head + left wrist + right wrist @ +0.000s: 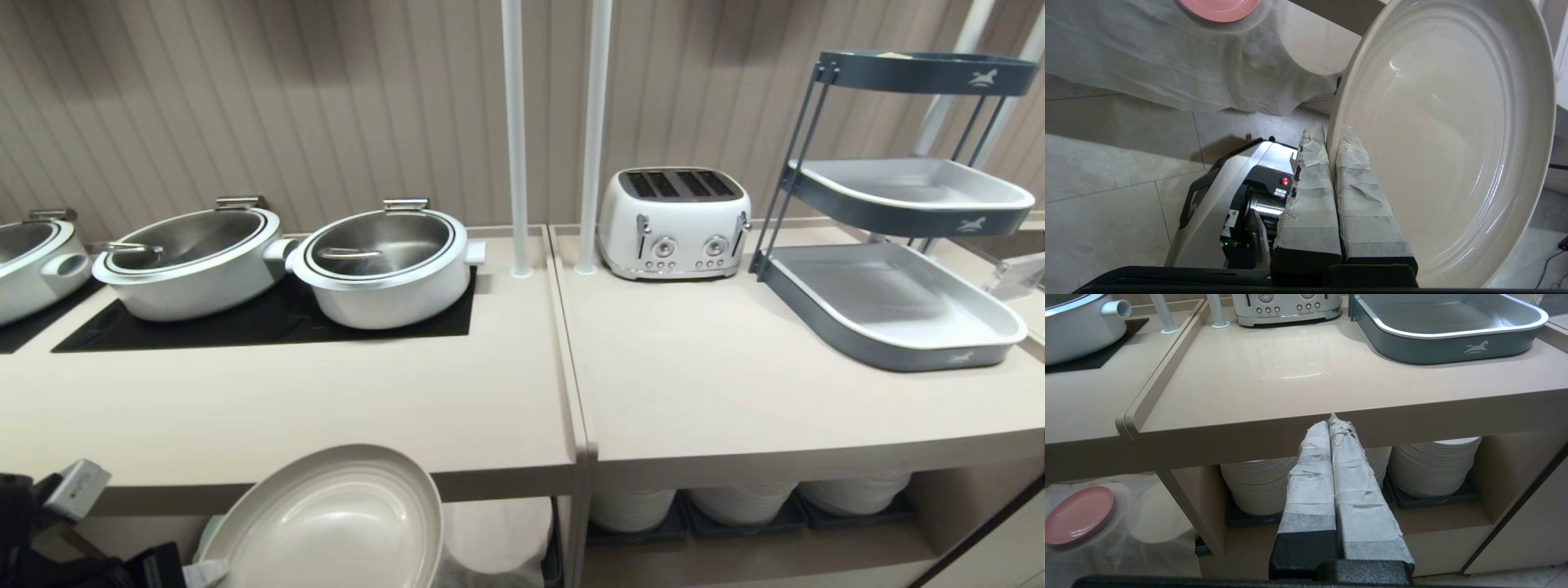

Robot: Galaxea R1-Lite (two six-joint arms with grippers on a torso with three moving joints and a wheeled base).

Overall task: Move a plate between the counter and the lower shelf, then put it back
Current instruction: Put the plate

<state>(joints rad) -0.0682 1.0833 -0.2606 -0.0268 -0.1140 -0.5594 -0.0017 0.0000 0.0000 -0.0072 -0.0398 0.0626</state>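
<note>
The counter [269, 408] runs across the left half of the head view, a pale wood-grain top with black hob panels [269, 322] set into it and three white lidded pots [384, 261] standing on them. To its right sits the adjoining top [775, 384], carrying a white toaster [673, 222] and a grey tiered tray stand [894, 220]. Under that top, white plate stacks [1433, 467] fill a bay in dark trays. Under the counter lies the lower shelf [1126, 526], draped in a wrinkled white cloth [1147, 69], with a pink plate [1078, 514] on it.

The plate [326, 523], cream-beige with a low rim, hangs in front of the counter's front edge, below the worktop and above the floor, tilted so its hollow faces up toward the head camera. The left gripper [1331, 139] clamps its near rim: one taped finger presses the inside of the rim, the other the outside. The right gripper [1331, 422] points at the front edge of the adjoining top, its taped fingers pressed together with nothing between them.
</note>
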